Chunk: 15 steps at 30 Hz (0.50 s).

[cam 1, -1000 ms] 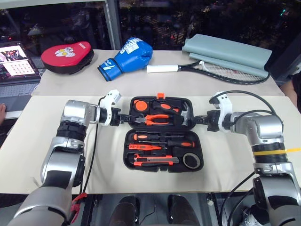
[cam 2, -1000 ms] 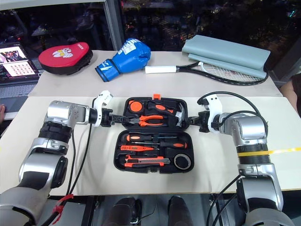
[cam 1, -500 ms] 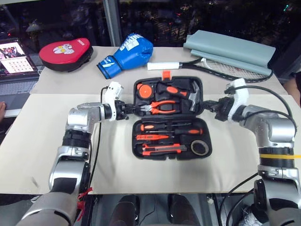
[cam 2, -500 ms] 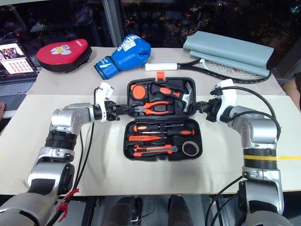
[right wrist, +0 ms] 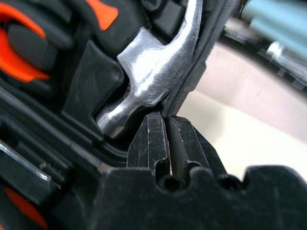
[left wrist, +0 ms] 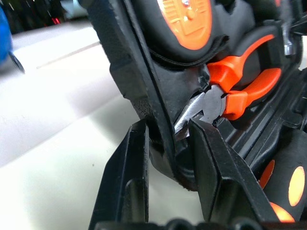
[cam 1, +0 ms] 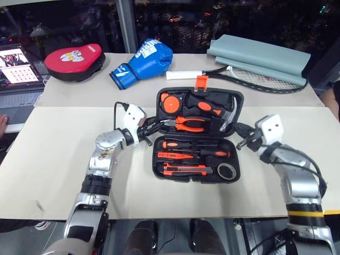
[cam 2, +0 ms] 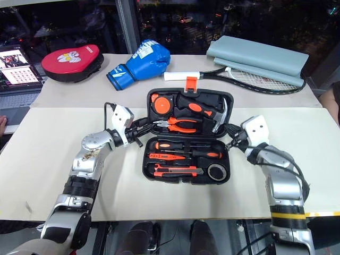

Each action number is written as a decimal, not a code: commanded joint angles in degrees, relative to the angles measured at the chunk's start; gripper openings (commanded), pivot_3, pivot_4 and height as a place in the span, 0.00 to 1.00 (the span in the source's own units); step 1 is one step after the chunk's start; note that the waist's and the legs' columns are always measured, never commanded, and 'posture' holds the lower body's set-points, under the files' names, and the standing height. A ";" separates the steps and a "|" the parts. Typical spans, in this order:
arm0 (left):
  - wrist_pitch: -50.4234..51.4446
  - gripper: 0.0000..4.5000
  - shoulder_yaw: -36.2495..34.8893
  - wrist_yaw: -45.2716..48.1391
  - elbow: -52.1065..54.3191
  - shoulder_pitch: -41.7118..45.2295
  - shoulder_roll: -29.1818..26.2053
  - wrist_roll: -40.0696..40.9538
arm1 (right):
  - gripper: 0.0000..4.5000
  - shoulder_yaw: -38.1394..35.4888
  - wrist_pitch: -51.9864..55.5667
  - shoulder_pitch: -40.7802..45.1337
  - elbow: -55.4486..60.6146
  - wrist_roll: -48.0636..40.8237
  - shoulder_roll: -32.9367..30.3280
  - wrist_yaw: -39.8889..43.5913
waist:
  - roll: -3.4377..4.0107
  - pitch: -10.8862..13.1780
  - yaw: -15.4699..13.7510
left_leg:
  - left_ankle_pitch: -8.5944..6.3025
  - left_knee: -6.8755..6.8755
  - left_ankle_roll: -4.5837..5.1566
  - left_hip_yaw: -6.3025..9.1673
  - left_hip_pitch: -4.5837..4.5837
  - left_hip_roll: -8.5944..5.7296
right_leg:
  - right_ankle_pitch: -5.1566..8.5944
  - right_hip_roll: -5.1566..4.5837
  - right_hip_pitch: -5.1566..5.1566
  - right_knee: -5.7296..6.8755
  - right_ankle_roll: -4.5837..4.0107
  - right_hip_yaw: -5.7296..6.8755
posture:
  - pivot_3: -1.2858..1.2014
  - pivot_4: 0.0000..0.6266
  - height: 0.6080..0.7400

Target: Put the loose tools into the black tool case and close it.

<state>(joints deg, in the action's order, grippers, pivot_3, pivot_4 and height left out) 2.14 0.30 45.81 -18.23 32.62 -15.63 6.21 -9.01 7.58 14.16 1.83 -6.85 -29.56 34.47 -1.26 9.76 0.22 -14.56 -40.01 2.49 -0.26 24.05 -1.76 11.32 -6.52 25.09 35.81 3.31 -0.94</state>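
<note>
Case (cam 1: 196, 139) lies between both grippers, lid part raised, tools seated in base. L gripper (left wrist: 168, 143) is clamped on lid's side wall next to the pliers (left wrist: 240, 91); R gripper (right wrist: 167, 139) is pinched tight on the opposite lid edge by the hammer (right wrist: 153, 86). I rate the lid as rigid moulded plastic, light, slick. Best hold: both side rims, evenly, else lid twists on hinge.

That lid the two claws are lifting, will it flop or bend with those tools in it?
The lid probably stays stiff: it looks like thick moulded plastic. It is likely heavy for its size, carrying the hammer, pliers and tape measure. Past upright, it may drop shut fast.
</note>
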 commanded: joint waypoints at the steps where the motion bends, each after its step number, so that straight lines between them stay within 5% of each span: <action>1: -8.35 0.20 0.70 -2.44 2.06 0.79 0.71 -0.88 | 0.00 2.15 -7.77 -2.98 6.70 2.13 -0.40 0.08 | 0.00 0.00 -0.10 | 0.03 -0.01 -0.01 0.00 -0.03 0.00 | 0.00 0.00 0.00 0.00 -0.01 0.00 | 0.52 0.24 0.97; 15: -13.58 0.20 1.05 -2.48 -1.75 -2.22 -1.67 -1.03 | 0.00 2.69 -18.31 -15.52 10.33 4.53 -3.99 1.47 | -0.01 -0.01 -0.04 | 0.03 0.06 0.01 0.01 -1.15 0.11 | 0.03 0.07 -1.07 -0.13 -0.03 -0.01 | 0.52 0.24 0.97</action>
<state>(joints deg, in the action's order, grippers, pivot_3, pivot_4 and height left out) -11.02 1.12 43.60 -21.59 30.27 -17.53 4.26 -8.54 -8.62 -0.80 8.76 -2.34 -32.84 33.77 -1.27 9.75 0.18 -14.53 -39.96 2.49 -0.26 22.89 -1.62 11.35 -6.43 24.02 35.70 3.27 -0.96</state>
